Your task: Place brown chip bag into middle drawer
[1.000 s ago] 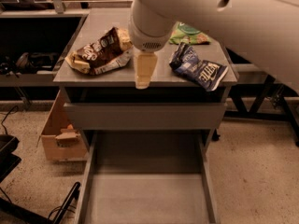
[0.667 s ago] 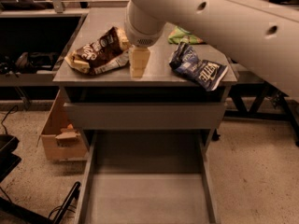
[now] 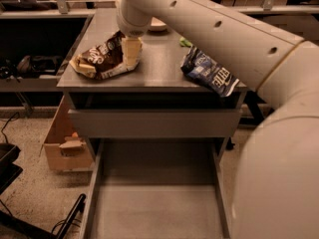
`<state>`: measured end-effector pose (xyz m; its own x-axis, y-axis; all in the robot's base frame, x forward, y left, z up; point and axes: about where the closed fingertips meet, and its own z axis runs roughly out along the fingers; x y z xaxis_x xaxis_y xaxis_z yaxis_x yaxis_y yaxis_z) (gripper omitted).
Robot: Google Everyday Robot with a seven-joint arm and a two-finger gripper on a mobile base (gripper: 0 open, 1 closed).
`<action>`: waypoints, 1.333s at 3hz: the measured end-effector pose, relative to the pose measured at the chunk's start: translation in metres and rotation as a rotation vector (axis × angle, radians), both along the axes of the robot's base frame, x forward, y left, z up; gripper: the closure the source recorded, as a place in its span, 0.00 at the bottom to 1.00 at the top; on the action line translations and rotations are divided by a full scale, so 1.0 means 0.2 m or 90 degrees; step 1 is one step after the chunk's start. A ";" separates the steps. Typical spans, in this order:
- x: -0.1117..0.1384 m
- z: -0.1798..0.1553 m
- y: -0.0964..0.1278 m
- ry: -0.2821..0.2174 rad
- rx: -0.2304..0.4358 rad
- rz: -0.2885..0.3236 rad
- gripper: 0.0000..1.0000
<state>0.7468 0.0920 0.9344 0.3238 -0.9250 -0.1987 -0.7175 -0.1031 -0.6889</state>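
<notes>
Finding the gripper (image 3: 131, 54) in the upper left-centre of the frame, pointing down and overlapping the right end of the brown chip bag (image 3: 99, 61); not being able to tell whether clenched, released or grasping.

Noting a shift since a second ago: then hanging over the front edge of the cabinet top (image 3: 159, 71), in the gap between the two bags; now sitting further back and to the left, right up against the brown bag.

Seeing that bag lying crumpled in the same spot on the left part of the cabinet top. Seeing the dark-blue bag (image 3: 209, 73) resting unmoved near the right front corner, with a sliver of the green bag (image 3: 185, 42) just behind it.

Noticing the arm (image 3: 224, 39) sweeping in from the right and filling more of that side than before.

Finding the middle drawer (image 3: 154, 203) standing pulled open along the bottom of the frame, below the closed drawer front (image 3: 154, 123).
</notes>
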 end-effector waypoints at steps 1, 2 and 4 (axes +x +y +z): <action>0.12 -0.11 0.11 0.009 -0.041 0.002 0.00; 0.16 -0.30 0.17 0.034 -0.100 -0.006 0.26; 0.16 -0.32 0.19 0.039 -0.110 -0.008 0.72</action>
<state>0.7794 0.1298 0.8707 0.3041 -0.9511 -0.0547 -0.7594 -0.2074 -0.6166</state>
